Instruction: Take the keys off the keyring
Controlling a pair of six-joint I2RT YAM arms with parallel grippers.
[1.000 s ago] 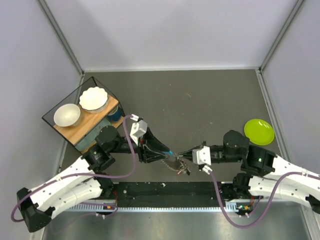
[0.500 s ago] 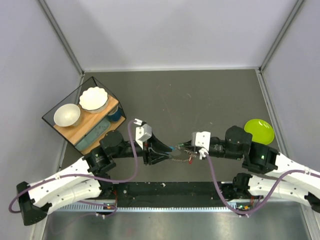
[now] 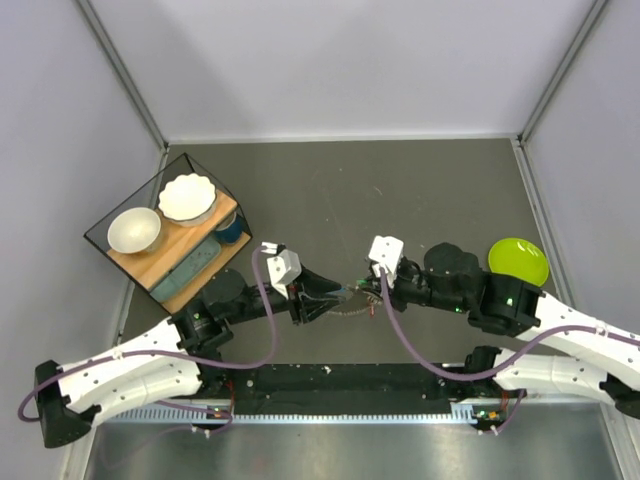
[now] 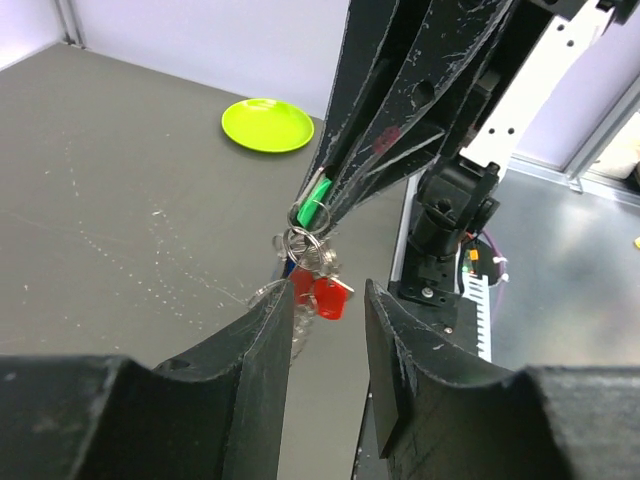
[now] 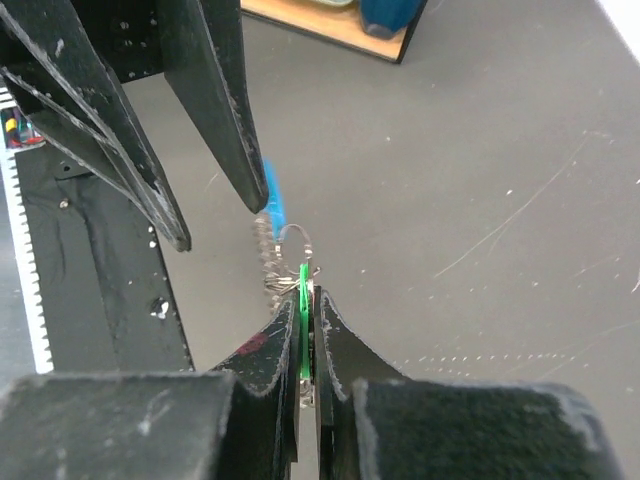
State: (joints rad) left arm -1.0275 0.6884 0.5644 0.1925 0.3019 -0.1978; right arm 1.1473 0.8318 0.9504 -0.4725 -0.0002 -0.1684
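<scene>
The right tool [image 5: 303, 296] is clamped on the green one of the keys [image 4: 318, 290] above the desk [image 4: 120, 200], while the left tool [image 4: 327, 295] stands open just beside them.

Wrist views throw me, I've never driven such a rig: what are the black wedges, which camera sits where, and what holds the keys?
Two robot arms share a table. The top view looks down from above; each wrist view looks along that arm's own black fingers, your wedges. The right gripper is shut on the green key, so the keyring and the other keys hang under it. The left gripper is open, its tips beside the bunch. A lime plate lies apart.
</scene>
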